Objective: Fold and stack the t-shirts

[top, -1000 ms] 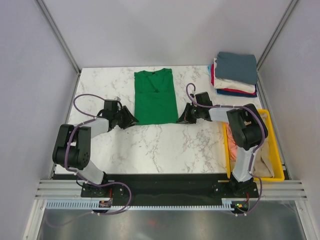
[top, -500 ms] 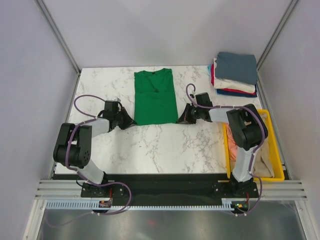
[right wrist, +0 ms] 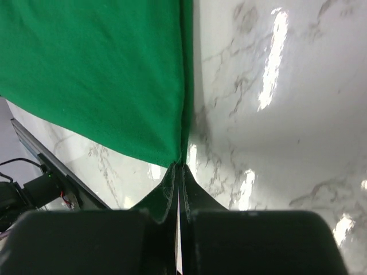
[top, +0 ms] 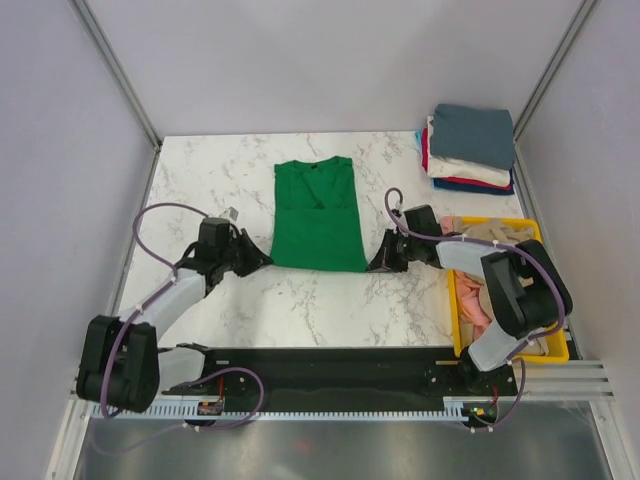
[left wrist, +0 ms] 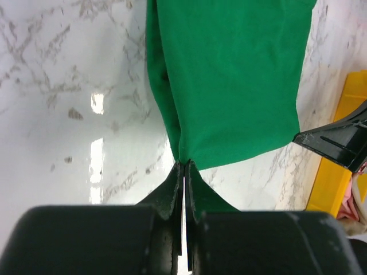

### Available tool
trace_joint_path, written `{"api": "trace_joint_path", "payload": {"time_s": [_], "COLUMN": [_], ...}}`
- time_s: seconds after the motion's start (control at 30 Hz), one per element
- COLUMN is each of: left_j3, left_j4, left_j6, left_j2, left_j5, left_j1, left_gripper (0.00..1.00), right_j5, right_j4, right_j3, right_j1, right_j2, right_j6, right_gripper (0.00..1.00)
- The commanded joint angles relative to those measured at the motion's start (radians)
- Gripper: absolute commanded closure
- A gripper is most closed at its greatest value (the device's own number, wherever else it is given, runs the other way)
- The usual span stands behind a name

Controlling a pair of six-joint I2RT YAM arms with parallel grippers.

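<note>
Pinching smooth, rectangular green t-shirt (top: 318, 215)

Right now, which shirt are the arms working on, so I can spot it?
In the middle of the white marble table lies a bright green t-shirt, flat, sleeves folded in, its near corners pinched by the left gripper and right gripper. The other shirts sit stacked at the far right corner or heaped in the yellow bin.

No readable text, label, brand, number or sign in any view; green t-shirt (top: 317, 215) plain-faced; folded stack (top: 470, 148) and yellow bin (top: 540, 355) carry no legible marking.
</note>
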Motion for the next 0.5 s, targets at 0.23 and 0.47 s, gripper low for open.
{"api": "trace_joint_path", "payload": {"time_s": [0.23,0.47], "left_j3": [-0.057,0.096], "left_j4": [-0.302,-0.5], "left_j6": [-0.007,0.027], "left_j2": [-0.379,-0.463], "left_j5": [0.072,0.064], "left_j1": [-0.002,-0.002], "left_gripper": [0.98,0.98], "right_j5": [-0.002,0.001], "right_j4": [-0.145,-0.291], "right_j3": [-0.129,-0.017], "right_j1": [0.004,0.023], "right_j2": [-0.408,-0.522], "right_j6": [0.049,0.058], "right_gripper": [1.0,1.0]}}
